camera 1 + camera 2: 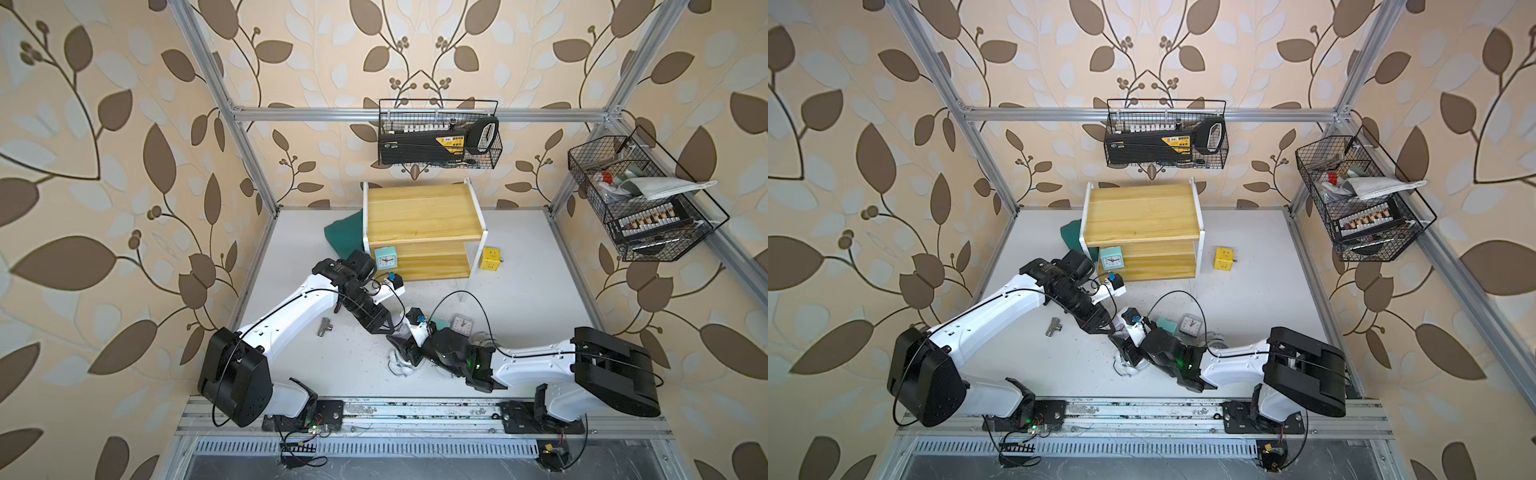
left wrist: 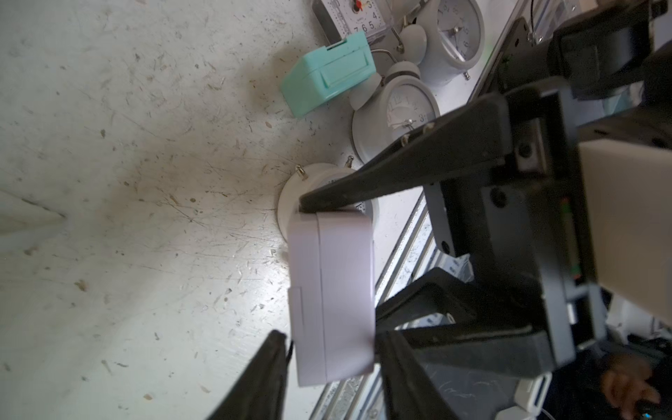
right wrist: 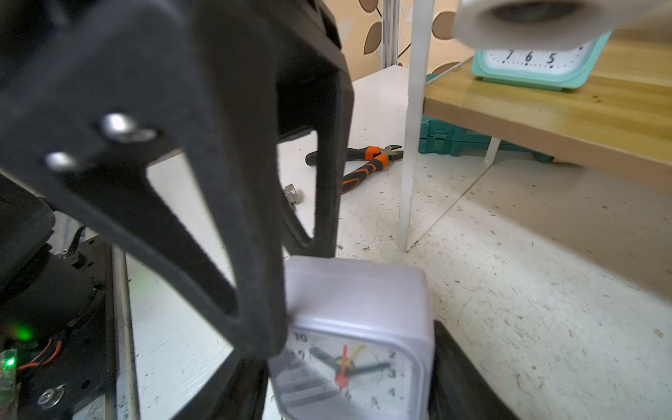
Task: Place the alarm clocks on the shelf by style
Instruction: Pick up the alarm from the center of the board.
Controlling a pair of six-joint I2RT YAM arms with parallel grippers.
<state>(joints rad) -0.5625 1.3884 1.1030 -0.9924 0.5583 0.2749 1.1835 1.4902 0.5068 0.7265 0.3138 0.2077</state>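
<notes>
The lilac clock (image 2: 331, 291) hangs above the desk (image 1: 519, 311), near the middle of its front edge. It sits between the two arms, right over a round white clock (image 2: 291, 189). The right tool (image 3: 358, 378) is open wide and clamps the lilac clock by its two side walls, with the dial facing that wrist camera. The left tool (image 2: 331, 342) straddles it from back to dial with its jaws partly apart. One finger (image 2: 272, 356) shows a sliver of gap beside the back cover, so I judge that this tool carries none of the weight.

The clock looks like a light, hollow plastic box, stiff enough but smooth, so it could slip or twist in a grip. The flat side walls are the safe hold. The clear dial window would scratch, and the battery door on the back could pop.

I judge it belongs beside the teal clock (image 1: 385, 259). That one stands on the lower board of the shelf (image 1: 419, 216), at the end nearer the left arm, by the desk's back edge.
</notes>
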